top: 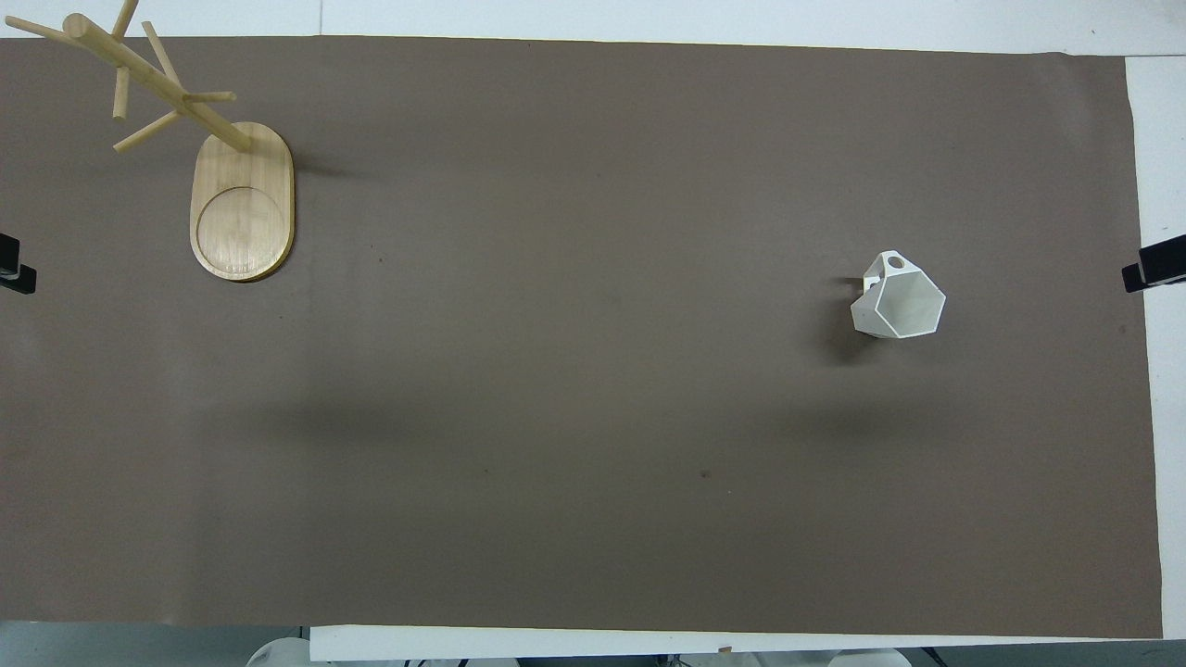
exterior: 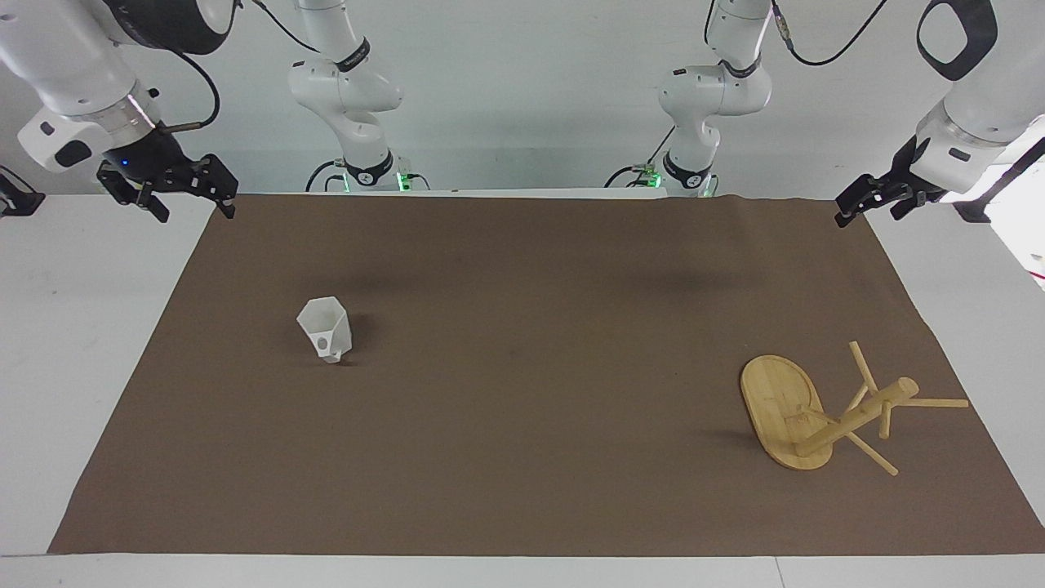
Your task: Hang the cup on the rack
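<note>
Two open grippers are waiting at the table's corners.
Left gripper [exterior: 867,204] and right gripper [exterior: 189,202] are holding nothing; cup [exterior: 325,328] and rack [exterior: 824,415] are sitting well apart.

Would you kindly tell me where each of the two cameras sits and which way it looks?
Facing view: high across the table, looking at the robots; both arms show, the right tool and left tool raised over the table's ends.
Overhead view: high above the robots' end, looking steeply down and forward; only tool tips show at the side edges.
Shared: the cup, the rack, the brown mat.
</note>
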`<state>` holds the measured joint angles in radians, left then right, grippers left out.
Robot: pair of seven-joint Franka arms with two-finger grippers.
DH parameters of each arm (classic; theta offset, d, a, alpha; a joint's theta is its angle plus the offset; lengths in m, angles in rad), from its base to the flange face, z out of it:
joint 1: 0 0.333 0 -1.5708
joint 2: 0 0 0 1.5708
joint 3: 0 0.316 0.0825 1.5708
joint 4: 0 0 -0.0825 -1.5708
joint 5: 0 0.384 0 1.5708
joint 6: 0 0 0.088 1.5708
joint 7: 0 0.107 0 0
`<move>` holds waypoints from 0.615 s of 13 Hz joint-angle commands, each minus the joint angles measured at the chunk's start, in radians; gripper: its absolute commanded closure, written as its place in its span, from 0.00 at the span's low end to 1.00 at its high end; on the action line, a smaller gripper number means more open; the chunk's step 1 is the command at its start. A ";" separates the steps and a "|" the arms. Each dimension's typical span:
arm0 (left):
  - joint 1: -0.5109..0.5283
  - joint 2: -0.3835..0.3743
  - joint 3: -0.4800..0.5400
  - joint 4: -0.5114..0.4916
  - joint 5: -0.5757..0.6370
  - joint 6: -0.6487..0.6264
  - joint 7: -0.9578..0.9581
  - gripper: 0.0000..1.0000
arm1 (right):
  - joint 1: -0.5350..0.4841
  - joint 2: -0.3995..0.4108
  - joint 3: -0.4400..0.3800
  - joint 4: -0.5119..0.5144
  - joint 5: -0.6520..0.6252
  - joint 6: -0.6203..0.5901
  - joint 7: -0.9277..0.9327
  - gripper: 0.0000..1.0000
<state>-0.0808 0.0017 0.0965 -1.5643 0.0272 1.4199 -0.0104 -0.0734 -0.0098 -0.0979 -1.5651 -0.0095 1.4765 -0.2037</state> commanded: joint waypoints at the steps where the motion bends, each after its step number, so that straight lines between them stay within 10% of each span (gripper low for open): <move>1: 0.006 0.001 -0.004 0.006 0.014 -0.013 0.007 0.00 | -0.031 -0.001 0.000 -0.001 0.020 -0.001 0.026 0.00; 8: 0.006 0.001 -0.004 0.006 0.014 -0.013 0.009 0.00 | -0.016 -0.003 0.007 -0.030 0.011 0.056 -0.384 0.00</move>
<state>-0.0808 0.0017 0.0965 -1.5643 0.0272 1.4199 -0.0104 -0.0777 -0.0097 -0.0932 -1.5706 -0.0093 1.4939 -0.4136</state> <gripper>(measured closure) 0.000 0.000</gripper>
